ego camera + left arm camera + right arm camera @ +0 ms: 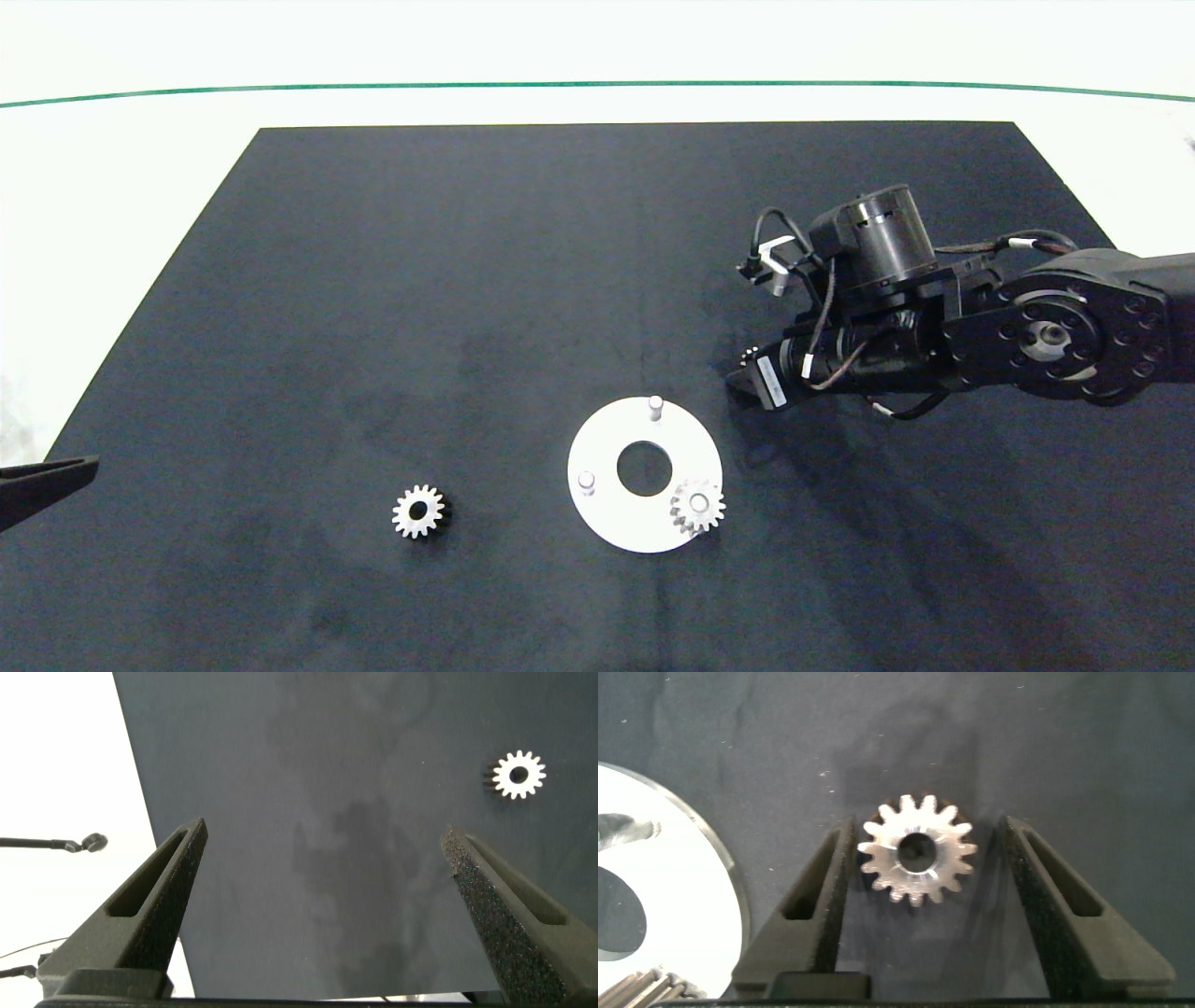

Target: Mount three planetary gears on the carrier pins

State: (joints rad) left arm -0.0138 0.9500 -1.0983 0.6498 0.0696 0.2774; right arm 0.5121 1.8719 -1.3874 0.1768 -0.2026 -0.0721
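Gear (917, 851) number three lies flat on the dark surface (467, 280) between the spread fingers of the right end effector (920, 873), apparently untouched. Beside it is the white disc (607, 518): one gear (697, 507) sits on a pin, two pins (655, 405) are bare. Left end effector (322, 873) is spread, with another gear (518, 774) ahead of it.

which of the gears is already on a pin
The small silver-grey metal spur gear on the flat white disc, seated over one peg. Another gear lies loose on the dark mat; a third sits between the right end effector's fingers.
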